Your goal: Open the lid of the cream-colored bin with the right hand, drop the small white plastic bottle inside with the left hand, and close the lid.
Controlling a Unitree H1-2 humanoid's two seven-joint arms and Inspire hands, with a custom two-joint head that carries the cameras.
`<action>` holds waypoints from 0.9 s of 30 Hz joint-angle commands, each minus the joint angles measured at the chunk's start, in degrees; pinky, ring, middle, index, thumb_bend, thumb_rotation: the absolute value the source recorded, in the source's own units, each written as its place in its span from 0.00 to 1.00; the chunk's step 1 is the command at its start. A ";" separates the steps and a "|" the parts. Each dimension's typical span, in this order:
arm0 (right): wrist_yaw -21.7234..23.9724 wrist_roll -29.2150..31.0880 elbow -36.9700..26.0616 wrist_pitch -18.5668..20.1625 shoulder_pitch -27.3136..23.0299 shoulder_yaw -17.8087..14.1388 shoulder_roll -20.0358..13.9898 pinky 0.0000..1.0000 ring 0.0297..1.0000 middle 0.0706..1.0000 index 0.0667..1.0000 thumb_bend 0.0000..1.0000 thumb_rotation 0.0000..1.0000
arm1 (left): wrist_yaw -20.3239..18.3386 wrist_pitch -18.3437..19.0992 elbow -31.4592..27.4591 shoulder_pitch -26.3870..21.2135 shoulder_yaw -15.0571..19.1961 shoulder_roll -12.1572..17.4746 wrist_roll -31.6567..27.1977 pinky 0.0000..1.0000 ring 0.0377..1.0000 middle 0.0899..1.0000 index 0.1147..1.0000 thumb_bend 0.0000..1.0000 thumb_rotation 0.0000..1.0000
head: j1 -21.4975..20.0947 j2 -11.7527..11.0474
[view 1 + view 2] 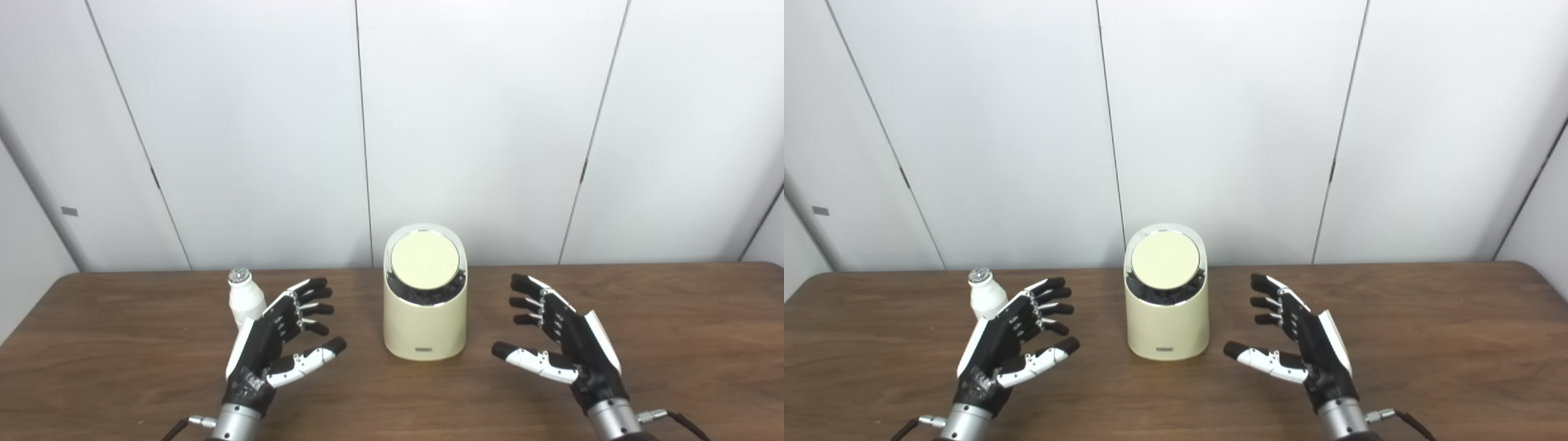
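A cream-colored bin (424,321) stands in the middle of the wooden table (674,318). Its round lid (425,260) is tipped up toward me, with a dark gap below its lower edge. A small white plastic bottle (245,300) with a silver cap stands upright left of the bin, just behind my left hand. My left hand (275,343) is open and empty, palm facing right, left of the bin. My right hand (560,343) is open and empty, palm facing left, right of the bin. Neither hand touches anything.
White wall panels stand directly behind the table's far edge. The bin also shows in the right eye view (1167,318), as does the bottle (985,298).
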 commanded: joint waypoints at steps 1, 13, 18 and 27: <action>-0.50 -0.02 -1.32 -1.72 -1.39 0.02 -0.18 0.70 0.79 0.83 0.82 0.76 0.32 | 0.18 -1.67 -1.25 -1.57 0.15 0.29 -0.55 0.56 0.69 0.76 0.78 0.73 0.14 | 0.08 0.02; -0.49 0.14 -1.55 -1.54 -1.41 -0.01 -0.05 0.72 0.80 0.84 0.82 0.74 0.31 | 0.28 -2.21 -0.95 -1.73 -0.06 0.27 -0.10 0.57 0.69 0.76 0.78 0.72 0.13 | -0.06 -0.03; -0.80 -0.08 -0.90 -2.38 -1.82 0.16 0.25 0.70 0.78 0.83 0.83 0.76 0.33 | 0.25 -2.07 -0.77 -1.97 -0.09 0.14 -0.29 0.57 0.69 0.76 0.78 0.73 0.13 | 0.07 -0.44; -2.60 -3.28 -1.87 -0.33 -5.67 0.39 0.92 0.68 0.77 0.82 0.85 0.77 0.33 | 0.29 -2.40 -0.03 -2.39 0.02 0.10 -0.51 0.58 0.70 0.76 0.79 0.72 0.14 | -0.28 -1.14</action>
